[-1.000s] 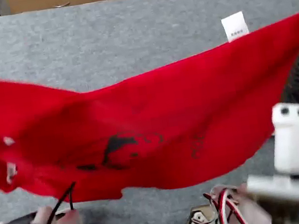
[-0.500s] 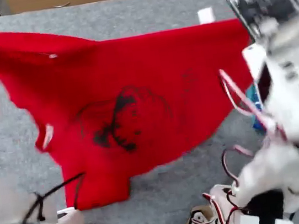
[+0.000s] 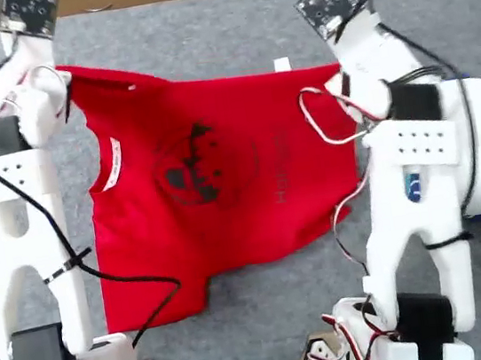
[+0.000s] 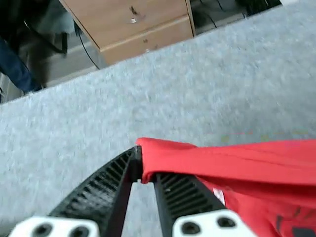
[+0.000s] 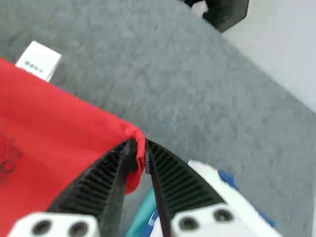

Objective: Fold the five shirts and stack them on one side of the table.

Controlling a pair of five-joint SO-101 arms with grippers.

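Red shirt (image 3: 215, 192): soft knit cloth, spread in a rough rectangle over the middle of the desk (image 3: 202, 33), with one flap reaching toward the near edge. The desk is covered in grey, felt-like fabric with a fine nap. Two white, blocky plastic arms trailing black and red cables flank the shirt, one on each side. Left hand (image 4: 143, 165): its black ribbed fingers (image 4: 106, 190) are closed narrow on a folded far corner of the shirt. Right hand (image 5: 139, 145): it has the same ribbed fingers, pinched on the opposite far corner, where the cloth bunches to a point. A round black print (image 3: 192, 164) sits at the centre of the shirt. A narrow white neck label (image 3: 113, 162) lies toward the left arm's side. A small white square tag (image 5: 38, 60) juts from the far edge of the shirt, near the right hand.
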